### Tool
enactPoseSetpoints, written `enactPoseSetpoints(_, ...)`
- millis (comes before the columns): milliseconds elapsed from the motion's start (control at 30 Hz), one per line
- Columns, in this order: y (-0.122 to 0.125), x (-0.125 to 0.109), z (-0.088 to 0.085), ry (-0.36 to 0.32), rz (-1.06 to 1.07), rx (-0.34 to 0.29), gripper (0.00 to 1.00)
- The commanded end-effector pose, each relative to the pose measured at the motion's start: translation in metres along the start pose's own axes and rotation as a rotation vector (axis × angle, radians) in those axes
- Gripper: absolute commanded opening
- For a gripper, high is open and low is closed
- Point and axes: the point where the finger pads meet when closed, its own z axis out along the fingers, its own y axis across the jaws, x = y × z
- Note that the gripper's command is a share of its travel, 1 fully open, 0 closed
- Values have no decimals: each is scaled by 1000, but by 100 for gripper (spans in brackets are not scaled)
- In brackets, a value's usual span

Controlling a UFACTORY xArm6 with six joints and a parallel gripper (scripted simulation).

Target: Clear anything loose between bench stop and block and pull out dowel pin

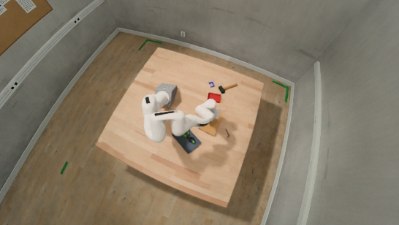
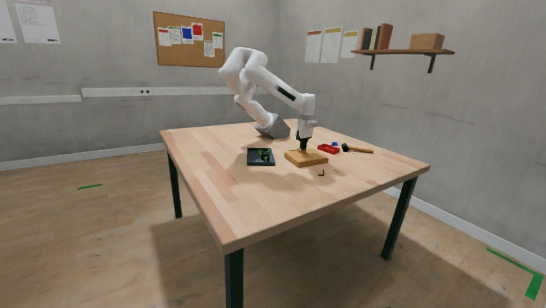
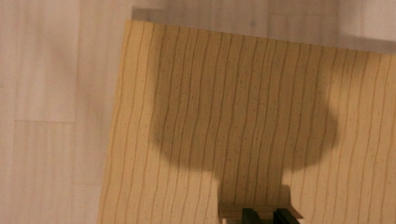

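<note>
My gripper [image 2: 303, 148] [image 3: 266, 216] points straight down at the tan bench board [image 1: 213, 128] [image 2: 312, 160] [image 3: 200, 100], near its middle. In the wrist view its two dark fingertips stand close together at the bottom edge. A pale wooden piece [image 3: 229, 213], seemingly the small block, shows around them. The fingers are narrowed as if on the dowel pin, but the pin itself, the stop and the block's hole are hidden by the gripper. The arm covers the block in the top view.
A dark tray [image 1: 190, 145] [image 2: 255, 160] with a green and black tool [image 1: 189, 136] [image 2: 265, 154] lies left of the board. A red box [image 1: 214, 96] [image 2: 328, 148], a small blue piece [image 1: 213, 85] and a hammer [image 1: 228, 88] [image 2: 357, 149] lie behind. A thin dark piece [image 1: 226, 133] [image 2: 321, 173] lies on the table beside the board.
</note>
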Motion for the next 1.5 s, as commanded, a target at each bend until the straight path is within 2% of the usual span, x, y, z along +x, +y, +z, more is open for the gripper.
enactPoseSetpoints(0, 0, 1, -1, 3, 1, 1, 8)
enactPoseSetpoints(67, 0, 1, -1, 3, 1, 1, 8)
enactPoseSetpoints(100, 0, 1, -1, 3, 1, 1, 0)
enactPoseSetpoints(1467, 0, 1, -2, 3, 1, 1, 0)
